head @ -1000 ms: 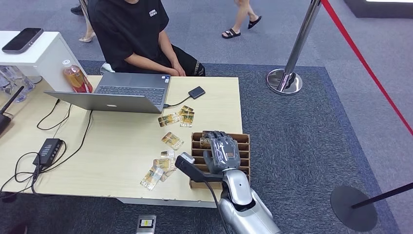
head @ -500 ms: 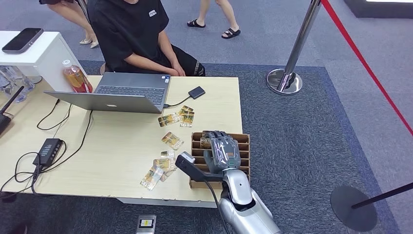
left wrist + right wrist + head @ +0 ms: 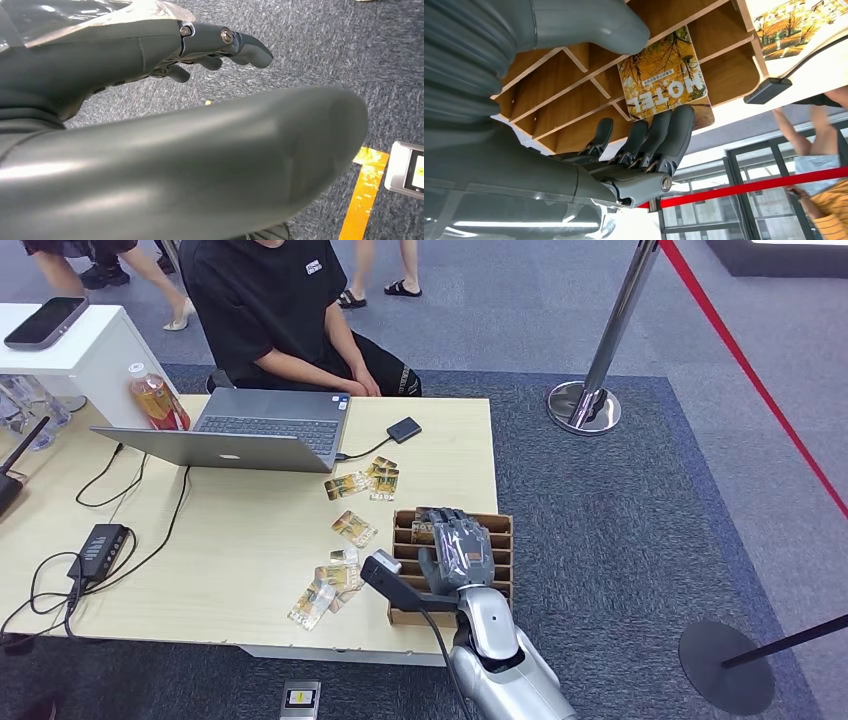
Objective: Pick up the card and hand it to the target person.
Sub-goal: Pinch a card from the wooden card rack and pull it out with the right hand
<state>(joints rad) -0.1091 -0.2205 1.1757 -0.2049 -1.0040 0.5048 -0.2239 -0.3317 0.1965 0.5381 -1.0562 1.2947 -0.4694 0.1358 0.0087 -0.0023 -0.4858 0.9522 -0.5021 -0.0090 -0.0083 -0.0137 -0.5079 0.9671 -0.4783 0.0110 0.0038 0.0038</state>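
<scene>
Progress on the task looked slight: the card (image 3: 662, 74) had not been lifted. In the right wrist view it stood upright in one compartment of the wooden divided tray (image 3: 500, 540), its autumn-tree print and the word HOTEL facing the robot, at the tray's end toward the seated person (image 3: 285, 315). The right robot hand (image 3: 455, 550) hung over the tray, fingers (image 3: 674, 135) extended side by side with their tips at the card's edge and the thumb above the neighbouring compartments. Whether any fingertip actually touched the card could not be told, but nothing was pinched or gripped, so that robot hand was released and empty.

The left robot hand (image 3: 150, 50) hung beside the body above the grey carpet (image 3: 320, 45), its fingers loosely apart and holding nothing.

More cards (image 3: 352, 528) lay scattered on the bench (image 3: 240, 540) between the tray and the laptop (image 3: 240, 430), well apart from the hand. The person sat behind the laptop at the far edge of the bench, hands in the lap, not reaching out.

Judged from this, nearly everything was left: closing the fingers and thumb on the card, drawing it out of its shallow compartment, carrying it across the bench and offering it. The grip on the upright card seemed the hard part.
</scene>
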